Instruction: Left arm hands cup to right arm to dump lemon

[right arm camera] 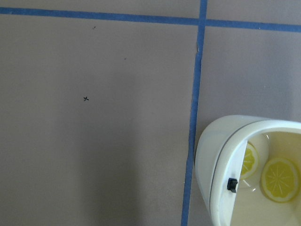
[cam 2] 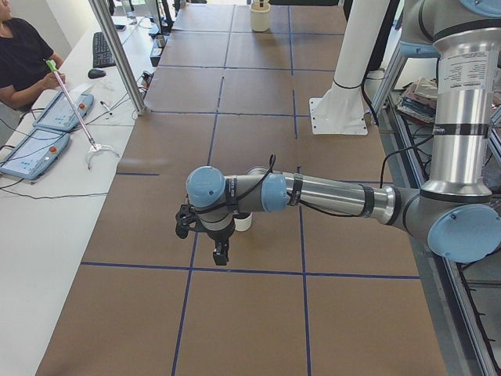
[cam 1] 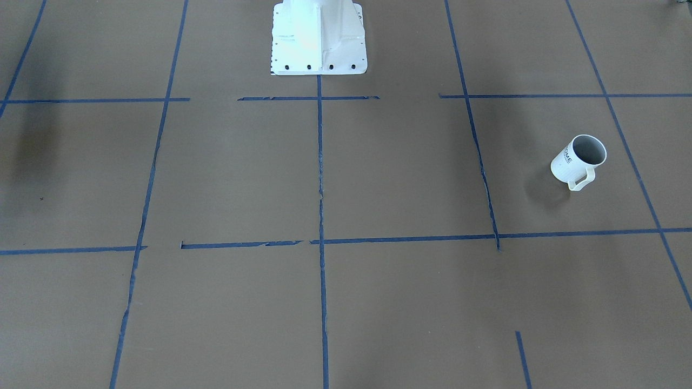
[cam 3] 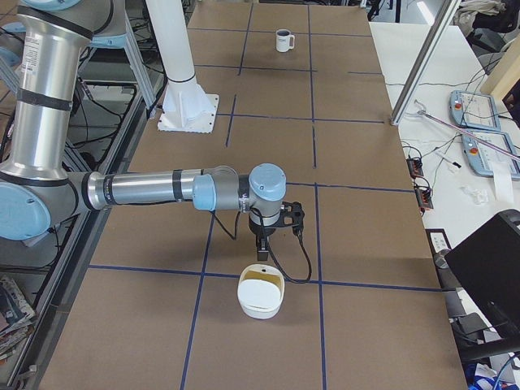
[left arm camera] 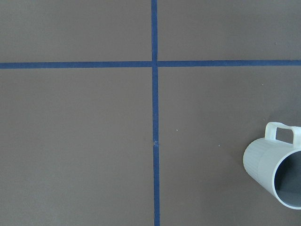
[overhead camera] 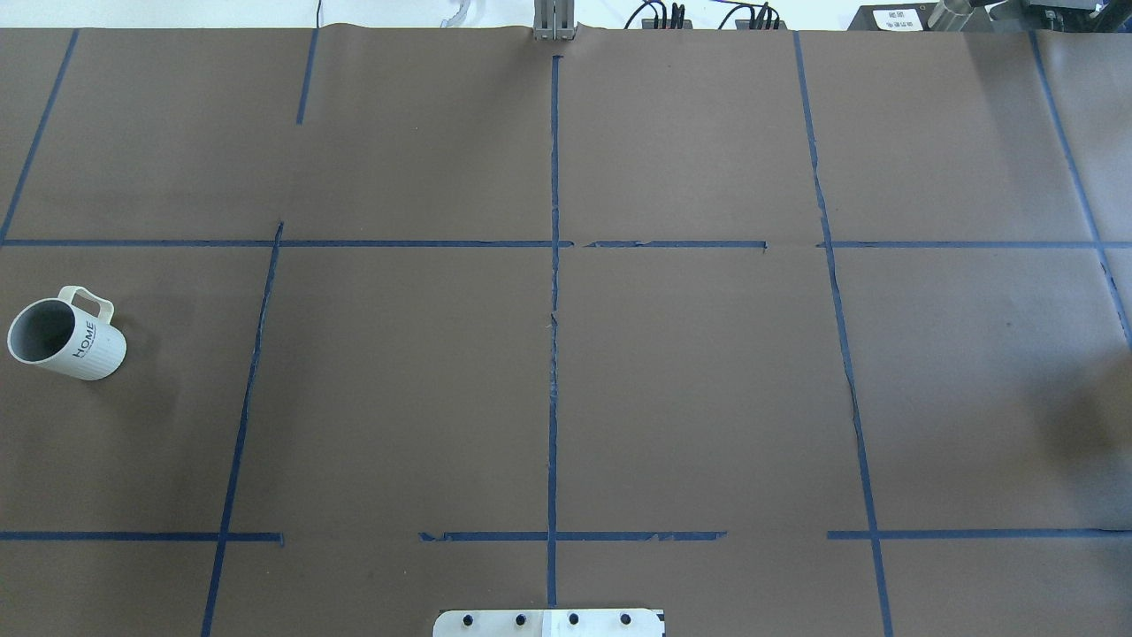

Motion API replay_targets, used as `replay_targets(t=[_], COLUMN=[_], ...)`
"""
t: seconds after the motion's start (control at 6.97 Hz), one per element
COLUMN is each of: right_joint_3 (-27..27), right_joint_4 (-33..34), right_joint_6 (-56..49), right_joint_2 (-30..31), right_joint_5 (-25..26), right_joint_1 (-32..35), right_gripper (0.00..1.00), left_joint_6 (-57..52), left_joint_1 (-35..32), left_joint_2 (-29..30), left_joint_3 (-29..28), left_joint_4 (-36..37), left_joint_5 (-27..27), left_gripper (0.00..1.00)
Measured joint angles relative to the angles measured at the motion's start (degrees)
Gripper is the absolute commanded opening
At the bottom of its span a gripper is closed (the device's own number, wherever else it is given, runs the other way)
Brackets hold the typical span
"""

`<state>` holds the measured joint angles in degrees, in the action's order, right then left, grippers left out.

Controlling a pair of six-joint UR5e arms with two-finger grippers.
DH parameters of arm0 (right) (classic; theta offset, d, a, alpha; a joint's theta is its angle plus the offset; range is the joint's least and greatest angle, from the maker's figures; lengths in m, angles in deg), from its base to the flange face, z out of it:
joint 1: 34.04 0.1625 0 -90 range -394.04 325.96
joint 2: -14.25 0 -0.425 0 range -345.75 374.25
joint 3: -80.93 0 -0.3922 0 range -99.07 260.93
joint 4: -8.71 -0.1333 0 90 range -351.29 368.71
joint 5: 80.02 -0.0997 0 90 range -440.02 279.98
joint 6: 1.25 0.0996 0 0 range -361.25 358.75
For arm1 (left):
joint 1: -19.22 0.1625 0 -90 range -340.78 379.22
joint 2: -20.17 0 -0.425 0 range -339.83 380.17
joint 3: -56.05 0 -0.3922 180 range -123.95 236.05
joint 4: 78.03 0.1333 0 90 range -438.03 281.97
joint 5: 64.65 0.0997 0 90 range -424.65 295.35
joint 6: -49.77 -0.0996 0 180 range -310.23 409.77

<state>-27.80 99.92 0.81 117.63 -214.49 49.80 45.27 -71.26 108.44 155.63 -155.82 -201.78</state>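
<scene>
Cup (overhead camera: 67, 337) stood upright and free on the desk (overhead camera: 690, 398), far out on the robot's left side. Its handle was turned away from the robot's base, its grey inside showed, and HOME was lettered on its wall. From the camera at that end of the desk you saw the left arm (cam 2: 329, 196) stretched out level above the brown surface. The left hand (cam 2: 220, 252) pointed down near the cup, which was mostly hidden behind the wrist. You could not tell from that view how wide the hand stood or whether it held anything. Its wrist camera looked straight down on a crossing of blue tape lines (left arm camera: 154, 117), with the cup at the lower right corner. At the other end, the right arm (cam 3: 154, 188) reached out the same way. The right hand (cam 3: 263, 256) pointed down just beside a white container (cam 3: 260, 305) on the desk. Here too you could not tell whether the hand was open or closed. The right wrist camera showed yellow lemon-slice shapes (right arm camera: 281, 179) inside that container.
</scene>
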Motion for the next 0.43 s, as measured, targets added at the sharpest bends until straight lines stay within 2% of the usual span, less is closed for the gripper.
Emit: replay_targets(t=[0.43], right_joint_3=[0.2], right_joint_4=[-1.5], right_joint_6=[0.1], right_joint_2=[0.1], right_joint_5=[0.0], right_joint_1=[0.0], right_gripper=[1.0], left_joint_6=[-0.1], left_joint_1=[0.0], left_joint_2=[0.0], left_joint_3=[1.0], left_joint_4=[0.0], left_joint_5=[0.1], left_gripper=[1.0])
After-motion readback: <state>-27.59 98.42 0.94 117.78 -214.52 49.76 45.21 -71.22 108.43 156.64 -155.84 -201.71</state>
